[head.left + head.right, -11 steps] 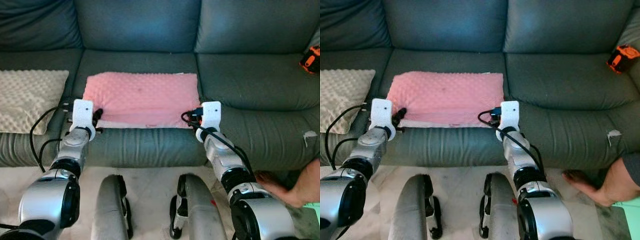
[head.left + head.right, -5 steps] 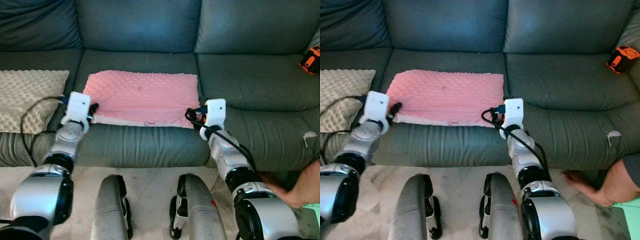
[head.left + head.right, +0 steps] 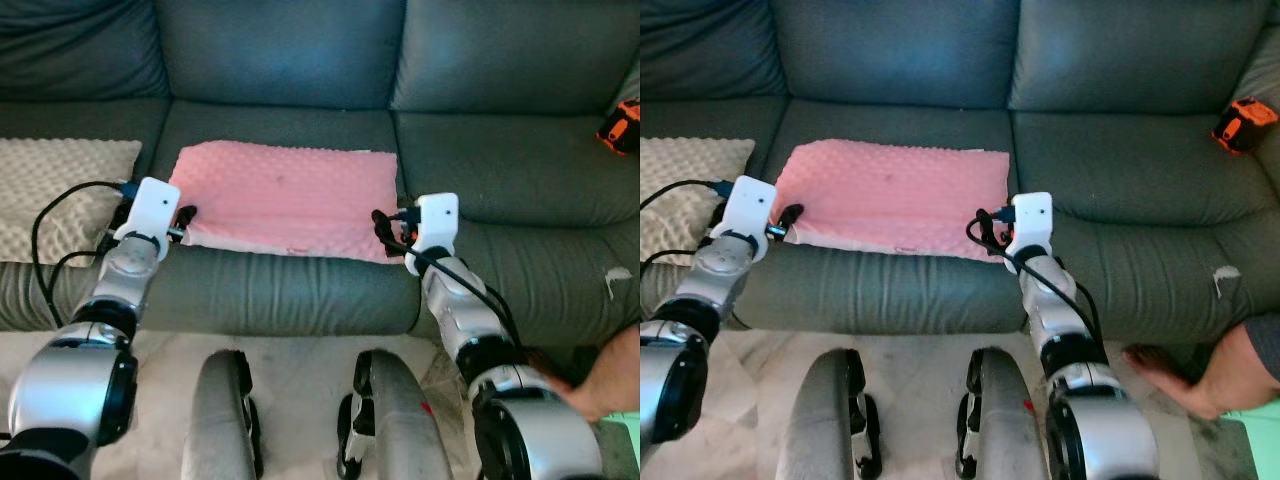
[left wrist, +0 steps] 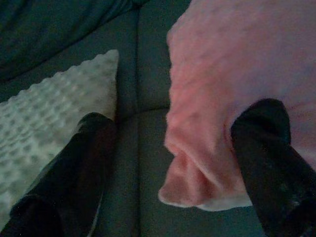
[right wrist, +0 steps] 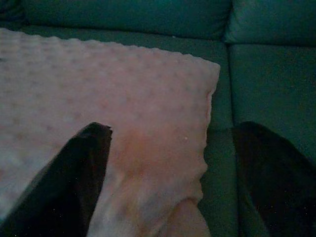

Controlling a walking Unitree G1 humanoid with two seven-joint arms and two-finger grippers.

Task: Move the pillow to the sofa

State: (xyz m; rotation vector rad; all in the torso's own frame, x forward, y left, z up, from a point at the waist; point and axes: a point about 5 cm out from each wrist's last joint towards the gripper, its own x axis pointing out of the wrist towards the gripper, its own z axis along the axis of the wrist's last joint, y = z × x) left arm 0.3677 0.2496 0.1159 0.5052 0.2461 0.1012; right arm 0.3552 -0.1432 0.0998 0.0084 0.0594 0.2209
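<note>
A pink dimpled pillow lies flat on the middle seat of the dark grey-green sofa, its front edge at the seat's lip. My left gripper is at the pillow's front left corner. In the left wrist view it is open, with one finger over that crumpled corner and the other beside it. My right gripper is at the front right corner. Seen from the right wrist, it stands open with its black fingers spread either side of the pillow's corner.
A beige dimpled pillow lies on the left seat, close to my left arm. An orange and black object sits at the sofa's far right. A person's foot rests on the floor at the lower right. My legs stand before the sofa.
Both wrists have shifted slightly outward along the pillow's front edge, the left one further left, the right one further right. The pillow stays on the middle seat.
</note>
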